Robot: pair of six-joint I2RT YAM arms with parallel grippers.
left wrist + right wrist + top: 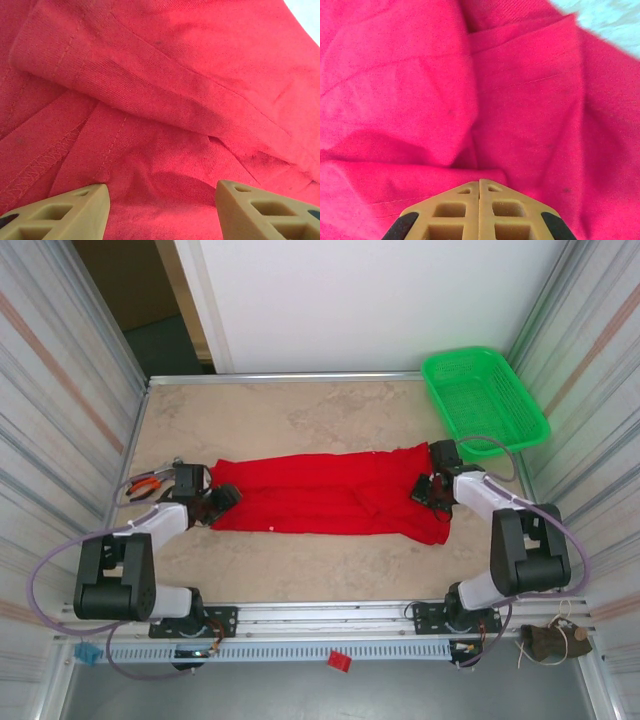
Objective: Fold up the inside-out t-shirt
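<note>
The inside-out t-shirt [320, 495] is bright red and lies in a long folded band across the middle of the table. My left gripper [222, 498] is at its left end. In the left wrist view that gripper [162, 187] is open, its tan fingertips [82, 205] wide apart just over wrinkled cloth [165, 90] with stitched hems. My right gripper [432, 490] is at the shirt's right end. In the right wrist view it [479, 181] is shut, its fingers pressed together with their tips against a fold of the cloth [520, 100]. No cloth shows between them.
A green mesh basket [485, 400] stands at the back right corner. Orange-handled pliers [145, 485] lie by the left wall. Metal walls enclose the beige table [300, 420], with bare surface behind and in front of the shirt.
</note>
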